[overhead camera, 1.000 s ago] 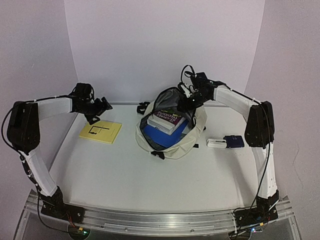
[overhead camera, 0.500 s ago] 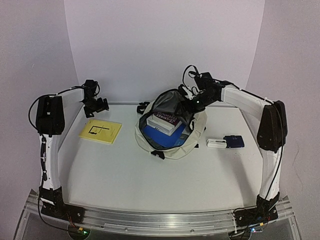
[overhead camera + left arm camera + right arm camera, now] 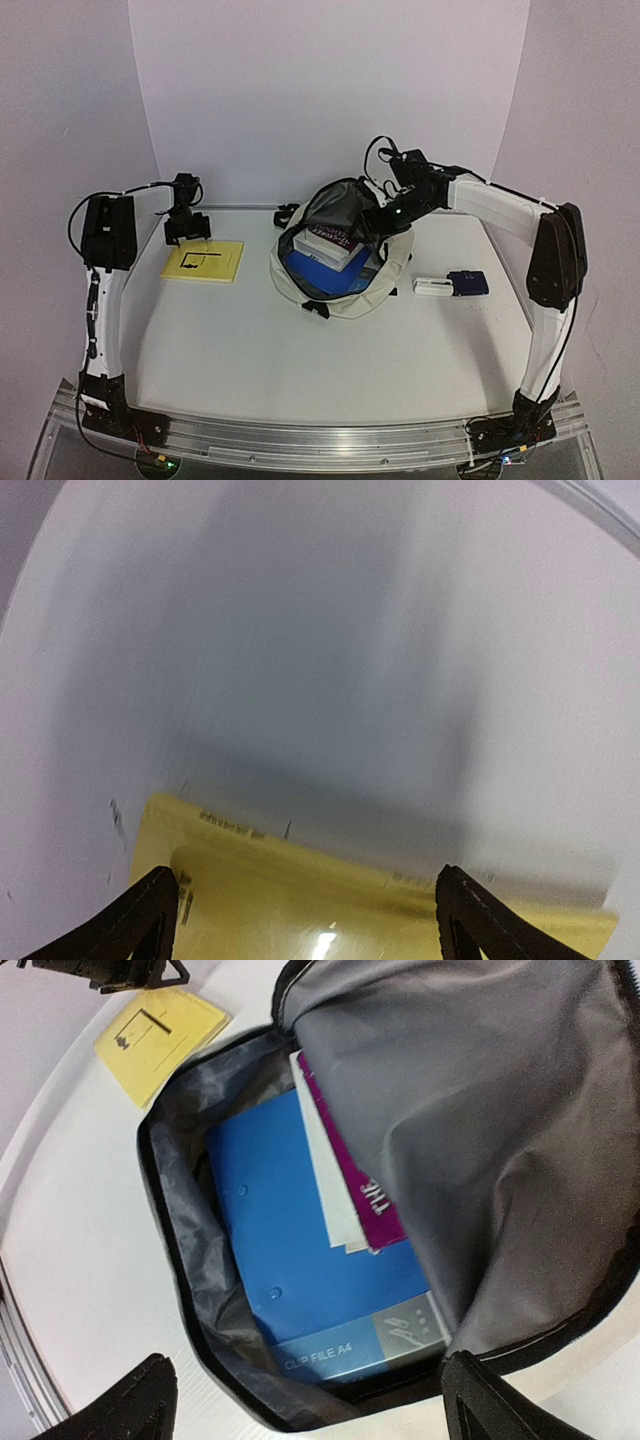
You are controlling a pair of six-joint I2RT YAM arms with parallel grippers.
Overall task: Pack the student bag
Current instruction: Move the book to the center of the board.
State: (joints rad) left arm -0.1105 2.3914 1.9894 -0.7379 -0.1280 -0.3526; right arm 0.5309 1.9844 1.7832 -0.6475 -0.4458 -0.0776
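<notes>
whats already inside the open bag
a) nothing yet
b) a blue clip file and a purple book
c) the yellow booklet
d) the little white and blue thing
B: the right wrist view looks into the open student bag and shows the blue clip file with the purple book on top of it, while the yellow booklet lies outside the bag.

1. Bag point(image 3: 345, 300): soft cream-beige fabric, black zip lines, black straps and buckles, grey lining.
2. State: unzipped, mouth wide open. The top flap stands up at the back and shows the lining.
3. Pose: lies flat, opening faces up.
4. Inside: blue A4 clip file point(image 3: 320, 268) flat at the btm, purple-cover book point(image 3: 335, 240) on top of it, twd the back.
5. Place: right of yellow pad point(image 3: 203, 261), well apart, approx level w/ it.
</notes>
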